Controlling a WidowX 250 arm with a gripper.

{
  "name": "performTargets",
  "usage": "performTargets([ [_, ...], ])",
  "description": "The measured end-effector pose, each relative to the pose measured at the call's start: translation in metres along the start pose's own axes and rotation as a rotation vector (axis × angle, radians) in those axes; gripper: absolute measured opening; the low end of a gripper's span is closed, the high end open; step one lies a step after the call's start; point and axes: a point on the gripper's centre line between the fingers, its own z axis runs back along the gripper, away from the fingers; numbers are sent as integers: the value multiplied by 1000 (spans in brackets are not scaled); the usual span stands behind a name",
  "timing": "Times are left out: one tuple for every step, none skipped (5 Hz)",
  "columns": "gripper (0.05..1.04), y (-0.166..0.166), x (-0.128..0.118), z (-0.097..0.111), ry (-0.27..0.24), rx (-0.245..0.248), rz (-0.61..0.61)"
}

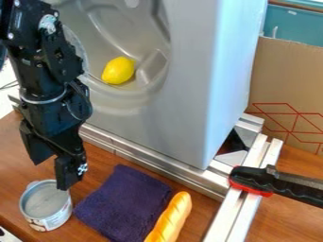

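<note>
Pincer [53,171]: while it hangs above the tin [45,205], fingers well apart, nothing held; rim contact uncertain.
Tin: upright, just below pincer; off-centre lowering could put a finger on the rim and tip it (judgement).
Towel [124,202]: beside tin; thick pile might snag a low finger.
Bread [172,218]: right of towel.
Bench [97,159]: brown wood.
Behind pincer: grey cabinet [189,94], lemon [118,70] in its recess; cardboard [287,80] farther off.
</note>
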Motion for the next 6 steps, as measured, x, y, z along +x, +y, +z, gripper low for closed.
performTargets([
  [1001,0,-2,-3,18,-6,-1],
  [1001,18,18,12,35,24,-92],
  [1001,49,35,30,-9,55,-130],
  [1001,66,57,34,-103,135,-221],
  [1001,88,67,37,-220,205,-268],
  [1001,104,74,52,-369,233,-228],
])
